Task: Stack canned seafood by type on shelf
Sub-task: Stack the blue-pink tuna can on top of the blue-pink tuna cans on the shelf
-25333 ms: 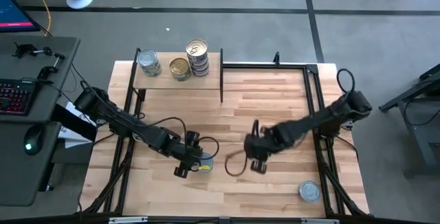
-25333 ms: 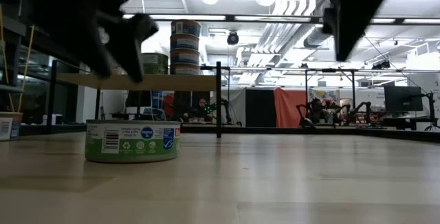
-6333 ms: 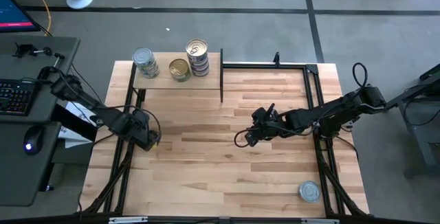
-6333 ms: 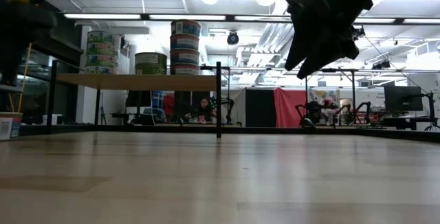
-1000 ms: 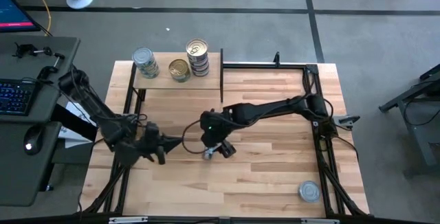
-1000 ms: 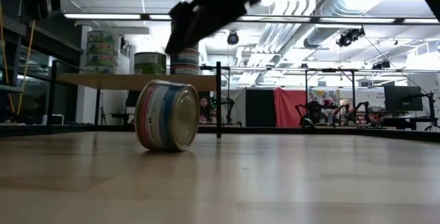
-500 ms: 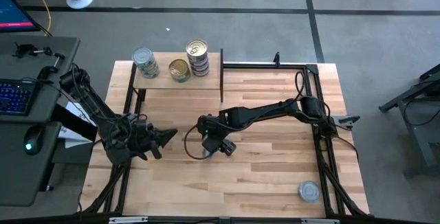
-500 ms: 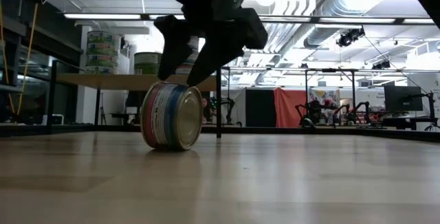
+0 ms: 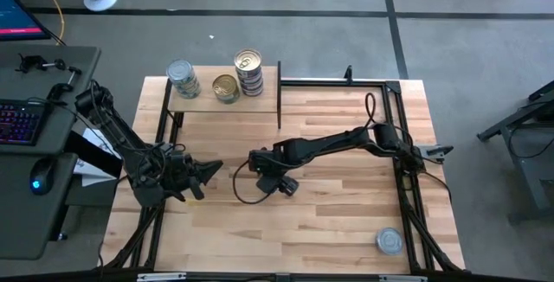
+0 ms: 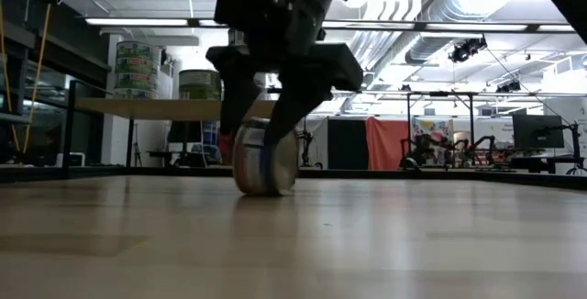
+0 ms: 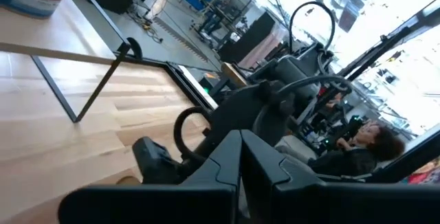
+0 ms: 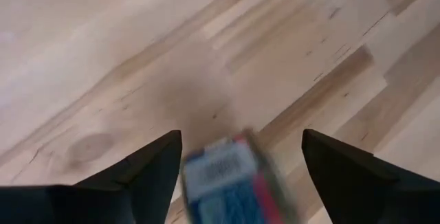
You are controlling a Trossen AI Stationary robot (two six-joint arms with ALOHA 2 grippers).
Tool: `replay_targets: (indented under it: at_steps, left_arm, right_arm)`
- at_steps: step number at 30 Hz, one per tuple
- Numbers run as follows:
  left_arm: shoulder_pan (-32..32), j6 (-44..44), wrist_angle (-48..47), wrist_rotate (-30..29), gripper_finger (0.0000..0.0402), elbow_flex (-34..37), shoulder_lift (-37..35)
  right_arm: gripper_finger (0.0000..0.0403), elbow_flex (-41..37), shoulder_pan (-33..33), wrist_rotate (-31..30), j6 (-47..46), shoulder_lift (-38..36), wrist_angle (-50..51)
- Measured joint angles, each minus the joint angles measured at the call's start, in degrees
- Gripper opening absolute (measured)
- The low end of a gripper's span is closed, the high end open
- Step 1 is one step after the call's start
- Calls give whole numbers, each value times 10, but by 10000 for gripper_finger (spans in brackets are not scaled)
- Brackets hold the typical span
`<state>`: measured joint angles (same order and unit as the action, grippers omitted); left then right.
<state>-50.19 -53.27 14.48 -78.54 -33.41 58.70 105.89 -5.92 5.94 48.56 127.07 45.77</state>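
Note:
One tin of canned seafood (image 10: pixel 266 161) stands on its rim on the table, left of centre, its side label (image 12: pixel 230 179) toward the right wrist camera. My right gripper (image 9: pixel 268 181) hangs over it, open and pointing steeply down, with one finger on each side of the tin. My left gripper (image 9: pixel 208 168) is shut on nothing, level above the table's left part. The shelf (image 9: pixel 260 100) stands at the far left. It bears a stack at least three high, a single gold-topped tin (image 9: pixel 226 86) and a taller stack (image 9: pixel 248 70). My right gripper straddles the upper part of the tin (image 10: pixel 264 138) from above, its fingers (image 12: pixel 155 172) close beside the flat ends. Whether either finger touches the tin, I cannot tell. The tin stands on its rim on the table.
Another tin (image 9: pixel 390 241) lies flat near the table's near right corner. Black frame rails (image 9: pixel 394 118) run along the right and far sides. A loose cable loop (image 9: pixel 247 197) hangs beside the right gripper. Bare tabletop (image 9: pixel 338 213) spreads between the two tins.
My right gripper has come down over the tin and rolled its wrist, so its fingers now stand on either side of it. The tin, still on its rim, has turned about and shifted a little; its edge now faces the low camera. My left gripper has turned a lot.

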Motion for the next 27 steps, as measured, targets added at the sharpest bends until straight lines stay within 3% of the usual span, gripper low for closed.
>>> replay_targets:
  at_steps: [8,16,27]
  left_arm:
    - [-2,14,0,0,0,0,0]
    - [-2,31,0,6,0,0,0]
    - [16,115,0,-32,0,0,0]
  right_arm:
    - [291,30,2,0,-21,-7,2]
    - [291,118,19,0,-64,-9,101]
    - [291,143,63,-115,-105,-9,275]
